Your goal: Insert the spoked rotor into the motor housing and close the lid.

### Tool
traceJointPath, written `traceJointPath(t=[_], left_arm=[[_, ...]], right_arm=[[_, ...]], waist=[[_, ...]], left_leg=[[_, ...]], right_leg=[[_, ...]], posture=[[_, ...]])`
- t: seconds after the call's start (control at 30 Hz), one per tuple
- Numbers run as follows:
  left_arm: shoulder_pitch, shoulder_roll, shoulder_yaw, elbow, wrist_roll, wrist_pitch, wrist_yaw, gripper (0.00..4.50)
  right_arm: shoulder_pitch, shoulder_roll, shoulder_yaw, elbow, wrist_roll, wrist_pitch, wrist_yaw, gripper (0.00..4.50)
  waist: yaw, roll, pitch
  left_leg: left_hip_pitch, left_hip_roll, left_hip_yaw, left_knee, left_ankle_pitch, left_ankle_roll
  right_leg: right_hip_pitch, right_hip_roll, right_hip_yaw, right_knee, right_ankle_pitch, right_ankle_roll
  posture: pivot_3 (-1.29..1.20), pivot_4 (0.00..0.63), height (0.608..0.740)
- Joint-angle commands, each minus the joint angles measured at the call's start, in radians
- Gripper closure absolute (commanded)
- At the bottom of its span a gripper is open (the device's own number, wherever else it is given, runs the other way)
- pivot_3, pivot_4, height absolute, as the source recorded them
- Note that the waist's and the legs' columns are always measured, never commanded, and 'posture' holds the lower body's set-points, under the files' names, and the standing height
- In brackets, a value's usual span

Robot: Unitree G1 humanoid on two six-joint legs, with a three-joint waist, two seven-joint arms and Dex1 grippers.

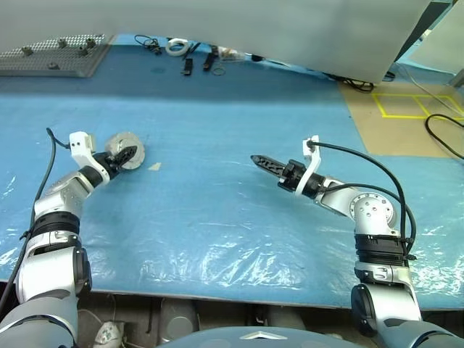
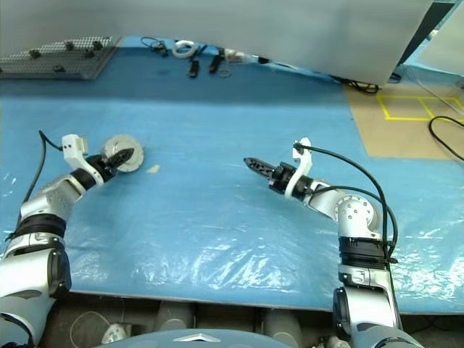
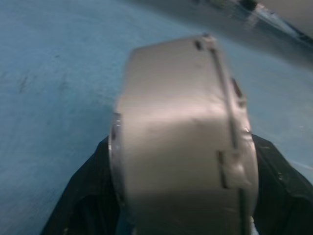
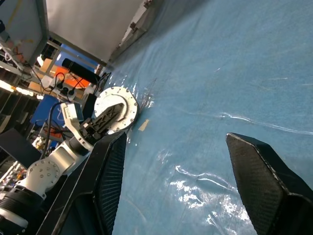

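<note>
A round silver-grey metal motor casing with its lid on (image 1: 127, 150) is seen at the left side of the blue plastic-covered table (image 1: 217, 217), gripped edge-on between the black fingers of the left gripper (image 1: 127, 154). In the left wrist view the casing's plain grey side wall is seen between the two fingers (image 3: 80, 196), with a seam running round it; whether it rests on the sheet or is lifted slightly cannot be told. In the right wrist view its flat light face with small rim holes is shown, one finger lying across it.

The right gripper (image 1: 262, 162) is held above the table's middle, well apart from the casing, its fingers partly open with nothing between them.

A small pale scrap (image 1: 154, 167) lies just beside the casing. A perforated grey tray (image 1: 51, 58) and a white ring (image 1: 176, 47) are noted at the far edge. No legible writing or labels are made out on any part.
</note>
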Motion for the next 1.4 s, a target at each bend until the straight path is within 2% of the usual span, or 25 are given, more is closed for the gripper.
traceJointPath(t=[0.03, 0.37, 0.6, 0.73, 0.9, 1.13, 1.23, 1.4], left_arm=[[-0.006, 0.030, 0.024, 0.052, 0.027, -0.042, 0.020, 0.11], [-0.018, 0.156, 0.096, 0.116, 0.010, -0.038, -0.007, 0.11], [0.015, 0.271, 0.069, 0.135, 0.037, 0.054, -0.170, 0.11], [0.057, 0.293, 0.028, 0.120, 0.068, 0.116, -0.282, 0.11], [0.060, 0.299, 0.050, 0.127, 0.081, 0.061, -0.231, 0.11], [0.049, 0.343, 0.026, -0.018, 0.072, 0.065, -0.397, 0.11], [0.083, 0.389, -0.062, -0.133, 0.135, 0.010, -0.513, 0.11], [0.135, 0.426, -0.198, -0.275, 0.238, -0.085, -0.607, 0.11]], right_arm=[[-0.001, 0.001, -0.014, -0.041, 0.010, 0.006, 0.013, 1.08], [0.001, 0.008, -0.001, -0.039, 0.002, 0.022, 0.043, 1.08], [0.013, 0.001, 0.001, -0.053, -0.003, 0.035, 0.078, 1.08], [0.020, 0.003, 0.009, -0.051, -0.020, 0.030, 0.089, 1.08], [0.037, 0.009, 0.014, -0.069, -0.028, 0.034, 0.088, 1.08], [0.053, -0.015, 0.002, -0.095, -0.012, 0.058, 0.111, 1.08], [0.051, -0.054, 0.001, -0.120, 0.001, 0.079, 0.149, 1.08], [0.043, -0.122, 0.012, -0.139, -0.012, 0.069, 0.228, 1.08]], waist=[[0.000, 0.000, 0.000], [-0.007, 0.000, 0.000], [0.001, 0.000, 0.000], [0.003, 0.000, 0.000], [0.002, 0.000, 0.000], [0.003, 0.000, 0.000], [0.002, 0.000, 0.000], [0.001, 0.002, 0.001]], left_leg=[[0.000, 0.000, 0.000, 0.000, 0.000, 0.000], [0.010, 0.001, 0.001, 0.000, 0.000, 0.000], [0.009, 0.001, 0.001, -0.003, 0.000, 0.000], [0.010, 0.000, 0.001, -0.003, 0.000, 0.000], [0.010, 0.003, 0.001, -0.003, 0.000, 0.000], [0.010, 0.003, 0.001, -0.003, 0.000, 0.000], [0.010, 0.003, 0.001, -0.004, 0.000, 0.000], [0.011, 0.003, 0.003, -0.006, 0.000, 0.000]], right_leg=[[0.000, 0.000, 0.000, 0.001, 0.000, 0.000], [0.002, 0.000, 0.003, 0.004, -0.001, -0.002], [0.002, 0.000, 0.001, 0.001, -0.001, -0.002], [0.003, 0.000, 0.001, 0.001, -0.001, -0.002], [0.003, 0.000, 0.001, 0.002, -0.002, -0.004], [0.003, 0.000, 0.001, 0.002, -0.002, -0.004], [0.003, 0.000, 0.001, 0.001, -0.002, -0.004], [0.003, 0.000, 0.001, -0.001, -0.002, -0.004]], posture=[[0.00, 0.150, 0.740], [0.00, 0.150, 0.740], [0.00, 0.150, 0.740], [0.00, 0.150, 0.740], [0.00, 0.150, 0.740], [0.00, 0.150, 0.740], [0.00, 0.150, 0.740], [0.00, 0.150, 0.740]])
